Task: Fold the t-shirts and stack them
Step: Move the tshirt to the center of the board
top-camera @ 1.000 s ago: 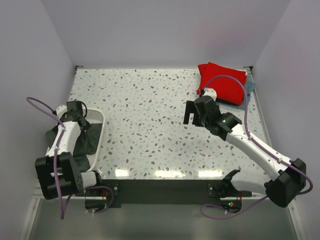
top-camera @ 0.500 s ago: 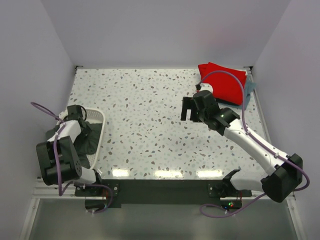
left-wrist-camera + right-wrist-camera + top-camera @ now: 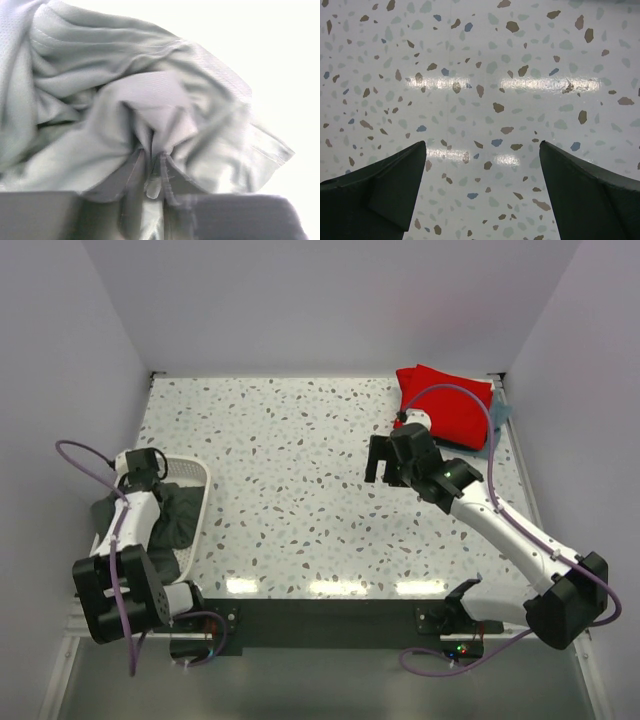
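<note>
The dark grey t-shirt (image 3: 176, 516) lies crumpled in a white basket (image 3: 203, 487) at the left edge of the table. My left gripper (image 3: 152, 480) reaches down into the basket. In the left wrist view the left gripper (image 3: 152, 167) is shut on a bunched fold of the grey t-shirt (image 3: 100, 100). A folded red t-shirt (image 3: 452, 405) rests at the back right on a light blue-grey t-shirt (image 3: 499, 426). My right gripper (image 3: 385, 462) hovers open over bare table just left of that stack; the right wrist view has nothing between the jaws of the right gripper (image 3: 481, 146).
The speckled table (image 3: 290, 490) stretches between the basket and the stack. White walls close it in at the left, back and right. The arm bases stand on a black bar (image 3: 320, 625) at the near edge.
My left gripper has gone from open to shut on the grey cloth inside the basket, and its wrist has shifted a little. The right gripper has drifted slightly and stays open.
</note>
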Available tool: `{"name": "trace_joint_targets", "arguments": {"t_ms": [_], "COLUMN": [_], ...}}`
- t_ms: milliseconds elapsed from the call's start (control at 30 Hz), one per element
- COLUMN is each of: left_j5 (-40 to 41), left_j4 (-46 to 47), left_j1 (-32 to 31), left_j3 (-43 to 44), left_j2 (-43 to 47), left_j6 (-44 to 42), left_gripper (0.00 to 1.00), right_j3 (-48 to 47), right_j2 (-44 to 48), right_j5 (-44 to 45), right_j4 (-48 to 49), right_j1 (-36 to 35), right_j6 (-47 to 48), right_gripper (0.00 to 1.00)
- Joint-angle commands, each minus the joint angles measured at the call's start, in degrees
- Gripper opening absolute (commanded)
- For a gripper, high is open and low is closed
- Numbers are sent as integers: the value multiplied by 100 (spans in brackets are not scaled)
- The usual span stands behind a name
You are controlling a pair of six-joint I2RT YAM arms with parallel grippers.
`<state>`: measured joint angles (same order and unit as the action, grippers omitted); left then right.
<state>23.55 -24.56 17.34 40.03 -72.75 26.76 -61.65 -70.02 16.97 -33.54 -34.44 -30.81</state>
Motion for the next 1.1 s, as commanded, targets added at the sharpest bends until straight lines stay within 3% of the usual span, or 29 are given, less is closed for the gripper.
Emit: {"name": "trace_joint_targets", "arguments": {"t_ms": [0,67,200,533,667,1067], "left_j5": [-1172,-1728,-2801,-3996,-4402,-5475], "left_j4": [320,346,320,-224,-261,390], "left_j1": [50,50,41,32,6,-248], "left_j3": [162,224,426,2024,2964,4054], "left_j2": [261,358,577,1053,833,552], "left_j6": [-338,-400,-365,-532,-173,988], "left_gripper": [15,0,0,0,0,0], "right_j3": [30,21,56,329,460,505], "right_j2": [67,6,-29,260,427,823], "right_j5": [61,69,43,192,263,474], "right_j4": [172,190,234,295,225,-56], "right_j1": [16,16,25,16,25,16], "right_j6": [-180,-250,-391,-681,-830,-936], "right_gripper": [99,99,99,99,99,99]}}
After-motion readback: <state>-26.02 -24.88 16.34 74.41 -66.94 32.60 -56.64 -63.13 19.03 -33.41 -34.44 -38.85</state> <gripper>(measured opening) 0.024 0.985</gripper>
